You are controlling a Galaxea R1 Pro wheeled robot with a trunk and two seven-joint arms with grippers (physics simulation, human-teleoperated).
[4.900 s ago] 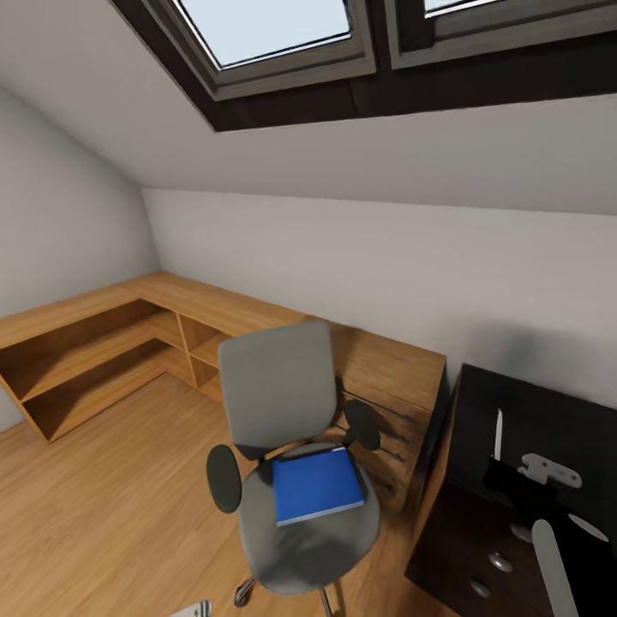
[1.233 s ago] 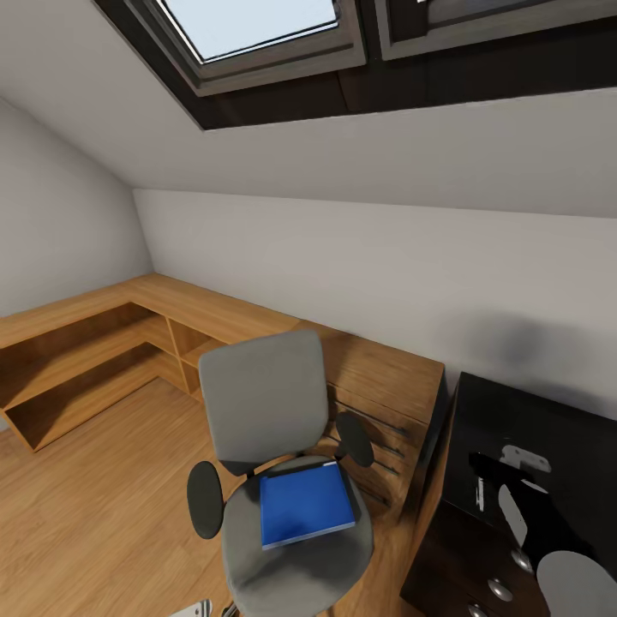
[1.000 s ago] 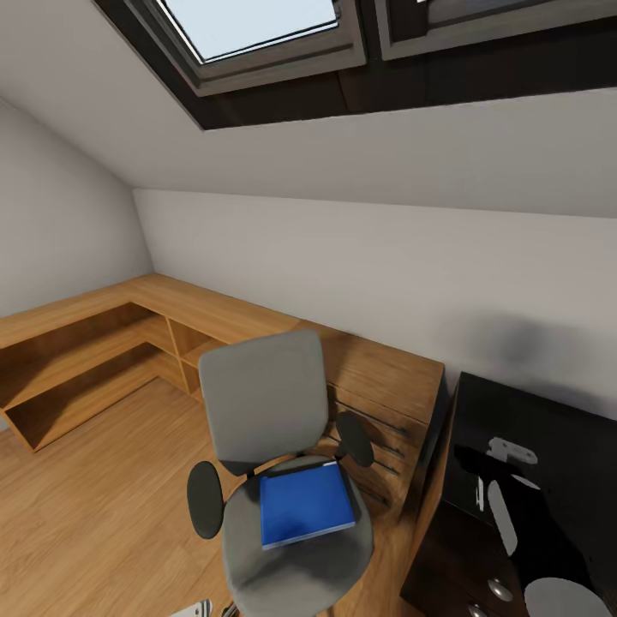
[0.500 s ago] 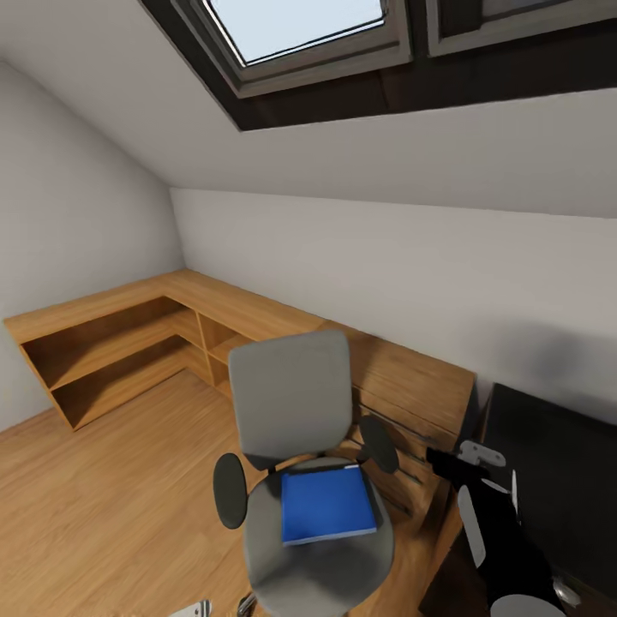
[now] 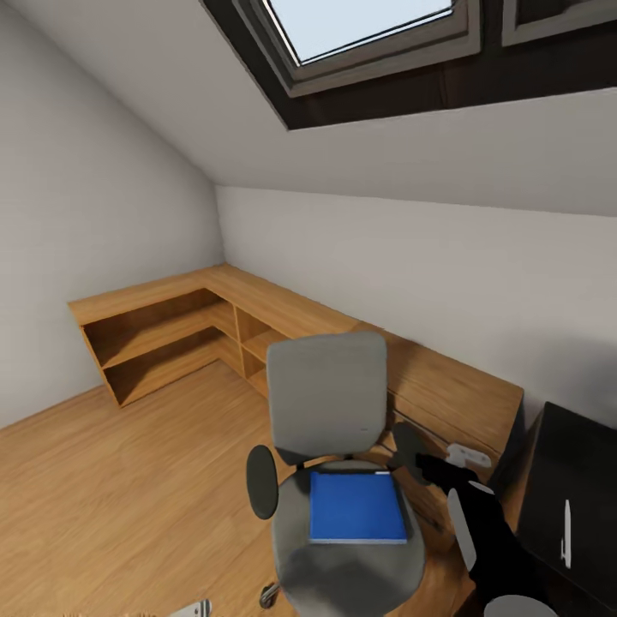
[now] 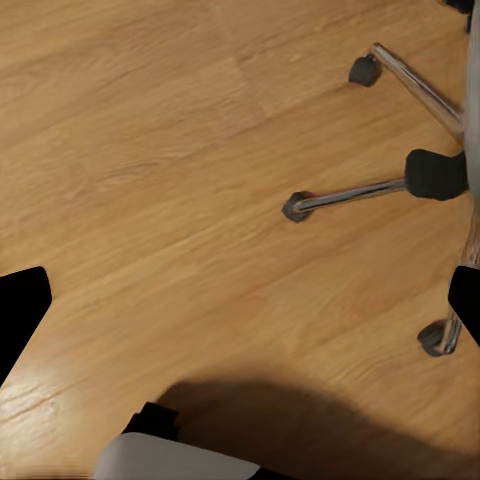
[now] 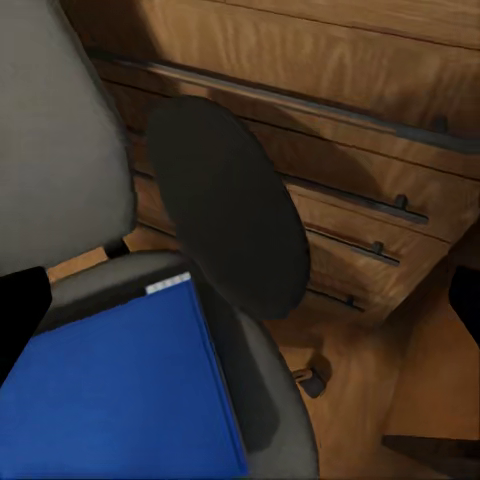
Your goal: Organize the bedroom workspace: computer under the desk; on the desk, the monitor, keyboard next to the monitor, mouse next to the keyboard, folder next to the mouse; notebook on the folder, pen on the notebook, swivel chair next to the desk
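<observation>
The grey swivel chair (image 5: pixel 326 403) stands on the wood floor, with the blue folder (image 5: pixel 356 507) lying flat on its seat. My right gripper (image 5: pixel 431 464) hovers open just beside the chair's right armrest (image 5: pixel 404 446), above the seat. In the right wrist view the right gripper (image 7: pixel 243 300) faces that black armrest (image 7: pixel 230 210), with the folder (image 7: pixel 110 400) below it. The black desk (image 5: pixel 587 454) sits at the far right, and the whitish pen (image 5: pixel 565 530) lies on it. My left gripper (image 6: pixel 240 305) hangs open over the floor near the chair's chrome base (image 6: pixel 370 192).
A light wooden drawer unit (image 5: pixel 446 390) stands against the wall between chair and desk, close behind the armrest. Low wooden shelving (image 5: pixel 163 330) runs along the left corner. The sloped ceiling holds a skylight (image 5: pixel 360 26). Open wood floor (image 5: pixel 128 480) lies left of the chair.
The camera has swung left, shifting chair and desk rightward in the picture. My right arm has come off the desk toward the chair's right armrest. The folder stays on the seat.
</observation>
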